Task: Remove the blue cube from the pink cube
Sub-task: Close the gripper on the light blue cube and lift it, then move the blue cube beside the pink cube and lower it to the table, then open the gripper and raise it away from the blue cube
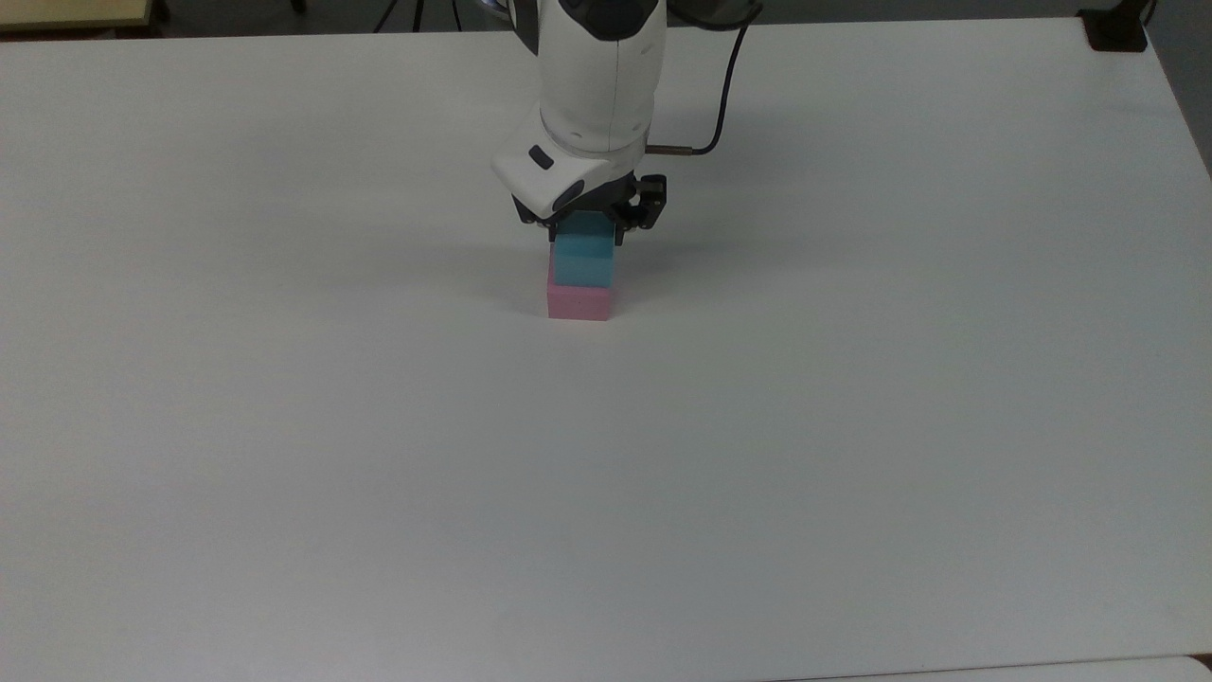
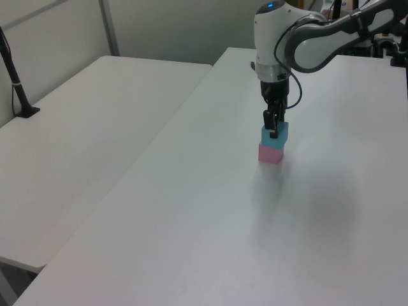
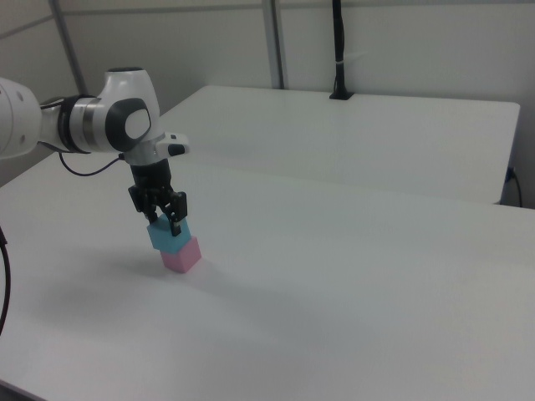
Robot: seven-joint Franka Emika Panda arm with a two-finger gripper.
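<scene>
Upper centre of the top view, pink cube [image 1: 579, 302] on white table [image 1: 606, 474], blue cube [image 1: 585, 260] stacked on it, gripper [image 1: 585, 225] straddling blue cube's top, whether fingers pinch it unclear, arm behind.

Matt, foam-like blue cube [image 1: 584, 261] and pink cube [image 1: 579, 302] under the pincer [image 1: 585, 220]; smooth matt white table [image 1: 379, 426]; glossy white plastic arm [image 1: 595, 76].
</scene>
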